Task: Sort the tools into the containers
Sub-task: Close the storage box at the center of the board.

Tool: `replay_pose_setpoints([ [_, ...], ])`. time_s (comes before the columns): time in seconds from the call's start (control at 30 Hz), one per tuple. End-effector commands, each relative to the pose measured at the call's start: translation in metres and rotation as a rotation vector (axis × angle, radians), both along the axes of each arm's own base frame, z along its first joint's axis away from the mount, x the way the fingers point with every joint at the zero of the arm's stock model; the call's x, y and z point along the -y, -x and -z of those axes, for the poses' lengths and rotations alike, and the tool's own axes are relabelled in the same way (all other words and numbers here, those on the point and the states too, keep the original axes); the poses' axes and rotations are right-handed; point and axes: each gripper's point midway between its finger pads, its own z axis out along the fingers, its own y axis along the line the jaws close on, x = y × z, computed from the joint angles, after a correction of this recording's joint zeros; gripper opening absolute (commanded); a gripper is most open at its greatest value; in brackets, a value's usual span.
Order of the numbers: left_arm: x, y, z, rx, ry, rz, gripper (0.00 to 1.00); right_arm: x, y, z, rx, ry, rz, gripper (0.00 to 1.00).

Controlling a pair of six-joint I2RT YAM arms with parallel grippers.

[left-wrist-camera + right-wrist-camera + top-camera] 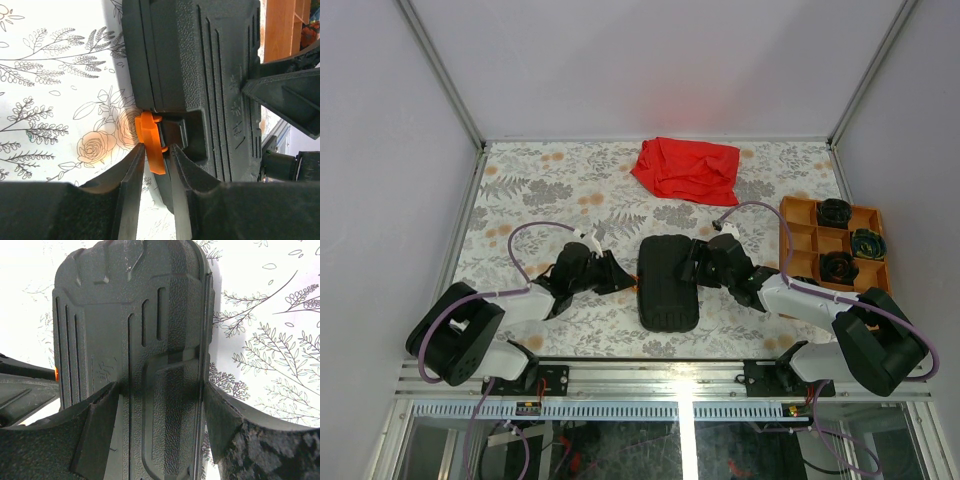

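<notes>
The step in hand looks like unlatching the case so that sorting can start. No loose tools show on the table (535, 190), so I judge they are shut inside it.

At the left, the left gripper (157, 150) is drawn narrow and pinches the orange latch (151, 140), one finger on each face of the tab. The latch sits about midway along the case's left long side and stands a little out of its recess, toward the left arm.

The case (667, 285) lies flat in the middle of the table, near the arms and between the two grippers. Its long axis runs near to far with only a slight lean. One rounded short end points far, toward the red cloth (687, 168), which lies well apart. The ribbed lid faces up and looks closed.

The right gripper (161, 390) is spread wide across the case, one finger on the lid and the other against its right edge. It seems to brace the case, not lift it.

Farther right, the tray (800, 215) sits at the table's right edge, apart from the case. Three of its compartments hold dark round things I cannot identify.

The next move calls for drawing the latch out to the left, clear of its catch, while the right gripper keeps the case from sliding. The tab is thin, so the pinch could slip off.
</notes>
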Motion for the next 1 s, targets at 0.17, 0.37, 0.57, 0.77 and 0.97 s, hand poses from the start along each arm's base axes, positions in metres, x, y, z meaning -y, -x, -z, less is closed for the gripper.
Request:
replay_pose_setpoints([
  [0.17, 0.003, -0.011, -0.009, 0.042, -0.014, -0.001, 0.19, 0.022, 0.024, 0.036, -0.106, 0.134, -0.018, 0.63],
  [0.37, 0.0, -0.015, -0.023, 0.067, -0.026, -0.021, 0.11, 0.024, 0.024, 0.036, -0.105, 0.142, -0.013, 0.63],
  [0.57, -0.008, -0.019, -0.036, 0.091, -0.078, -0.053, 0.08, 0.024, 0.024, 0.037, -0.106, 0.143, -0.013, 0.63],
  [0.77, -0.004, -0.017, -0.04, 0.095, -0.092, -0.039, 0.08, 0.024, 0.023, 0.038, -0.107, 0.141, -0.013, 0.63],
  [0.97, 0.011, -0.012, -0.049, 0.109, -0.087, -0.006, 0.08, 0.025, 0.025, 0.039, -0.109, 0.139, -0.011, 0.63],
])
